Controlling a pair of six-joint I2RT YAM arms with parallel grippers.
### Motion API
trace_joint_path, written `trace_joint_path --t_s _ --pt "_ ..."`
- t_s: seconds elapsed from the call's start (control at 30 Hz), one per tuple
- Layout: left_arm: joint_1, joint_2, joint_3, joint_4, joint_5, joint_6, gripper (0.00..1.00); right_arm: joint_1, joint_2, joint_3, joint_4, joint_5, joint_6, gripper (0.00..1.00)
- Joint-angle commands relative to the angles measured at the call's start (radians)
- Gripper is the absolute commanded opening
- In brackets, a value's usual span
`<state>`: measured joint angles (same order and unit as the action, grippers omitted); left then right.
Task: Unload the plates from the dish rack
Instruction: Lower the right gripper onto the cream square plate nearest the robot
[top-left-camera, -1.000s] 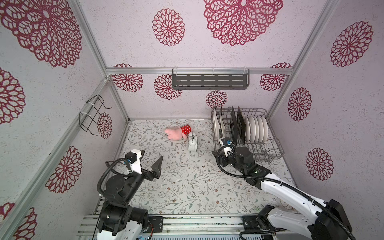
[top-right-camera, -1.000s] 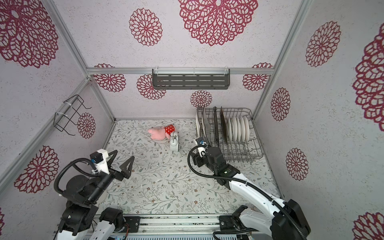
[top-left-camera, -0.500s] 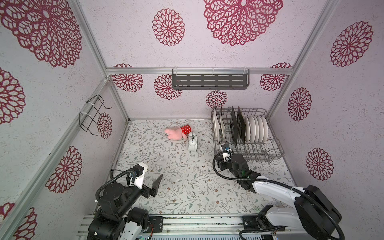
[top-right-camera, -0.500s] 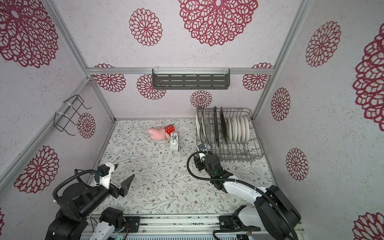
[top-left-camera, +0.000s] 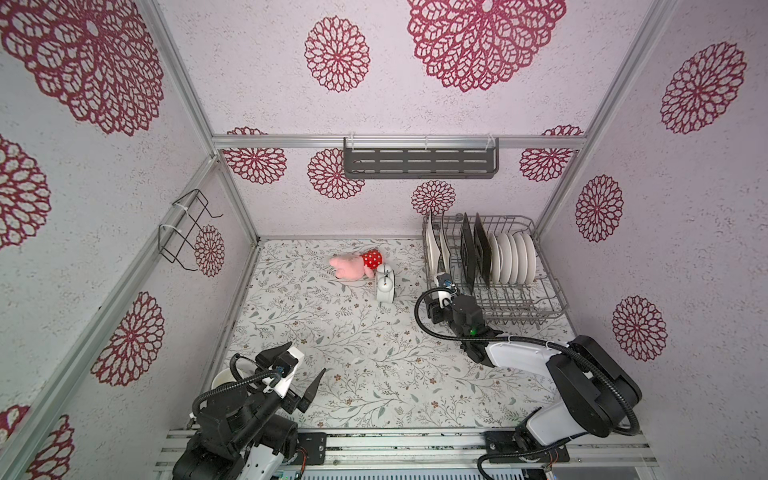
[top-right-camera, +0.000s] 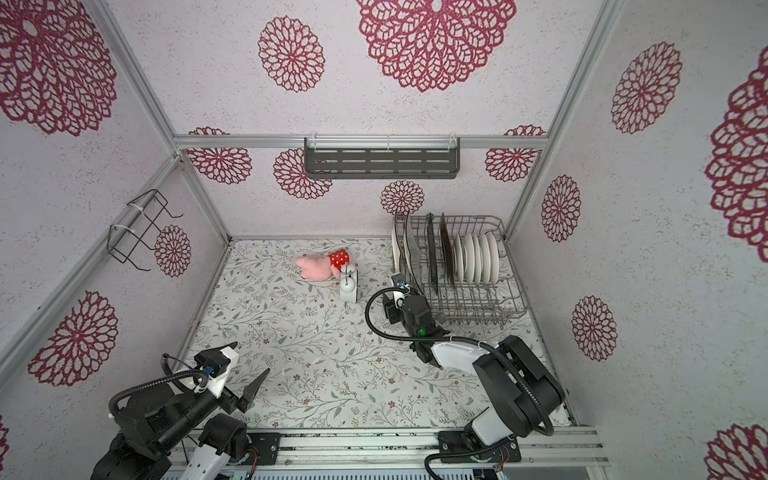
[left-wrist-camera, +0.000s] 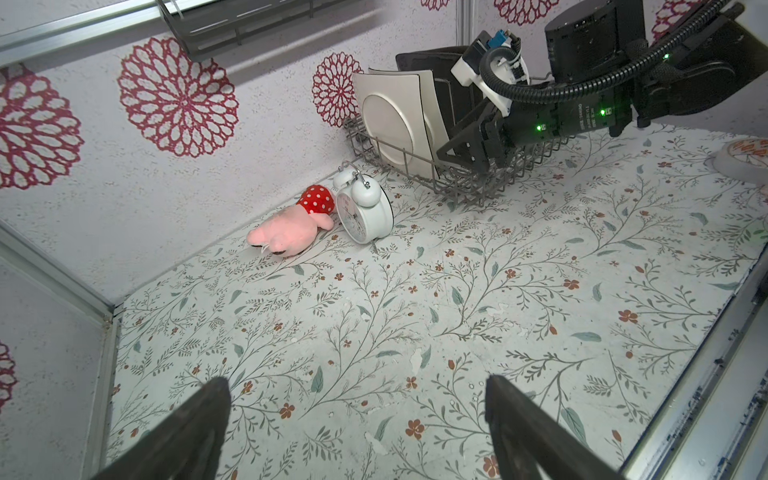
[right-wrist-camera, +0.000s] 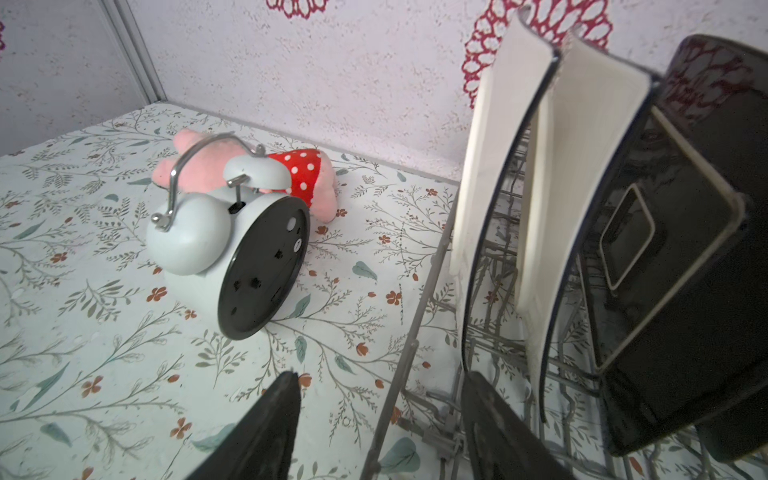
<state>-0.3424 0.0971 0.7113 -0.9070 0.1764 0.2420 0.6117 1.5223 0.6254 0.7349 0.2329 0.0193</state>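
Observation:
The dish rack (top-left-camera: 555, 297) (top-right-camera: 517, 297) stands at the back right. Upright in it are two white black-rimmed plates (top-left-camera: 434, 249) (right-wrist-camera: 490, 166), two dark square plates (top-left-camera: 469, 253) (right-wrist-camera: 681, 232) and several round white plates (top-left-camera: 511, 257) (top-right-camera: 473, 257). My right gripper (right-wrist-camera: 382, 376) (top-left-camera: 442, 282) is open at the rack's front left corner. Its jaws straddle the rack's side wire, just short of the outermost white plate, and hold nothing. At the front left my left gripper (left-wrist-camera: 357, 380) (top-left-camera: 305, 358) (top-right-camera: 251, 356) hangs wide open over bare table.
A white alarm clock (top-left-camera: 384, 284) and a pink plush toy (top-left-camera: 351, 266) lie left of the rack. A white mug (top-left-camera: 222, 378) sits by the left arm. In the left wrist view a pale printed dish (left-wrist-camera: 744, 160) lies on the table. A grey shelf (top-left-camera: 419, 160) hangs on the back wall.
The left arm has pulled back toward the front edge. The right arm's elbow has moved inward to the left, the gripper has edged toward the outermost white plate, and its jaws have narrowed slightly.

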Motion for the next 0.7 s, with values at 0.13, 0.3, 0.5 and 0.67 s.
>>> trace_joint_path --t_s 0.13,0.3,0.5,0.67 --pt "-0.012 0.021 -0.013 -0.010 -0.023 0.042 0.98 -0.071 0.062 0.054 0.128 -0.046 0.036 0.65" --pt "-0.022 0.044 -0.020 -0.004 -0.034 0.043 0.97 -0.098 0.151 0.122 0.148 -0.087 0.027 0.65" --pt "-0.024 0.048 -0.036 0.025 -0.087 0.026 0.97 -0.126 0.247 0.198 0.167 -0.110 0.016 0.63" --pt "-0.024 0.049 -0.050 0.045 -0.125 0.010 0.97 -0.137 0.315 0.245 0.200 -0.116 0.008 0.62"
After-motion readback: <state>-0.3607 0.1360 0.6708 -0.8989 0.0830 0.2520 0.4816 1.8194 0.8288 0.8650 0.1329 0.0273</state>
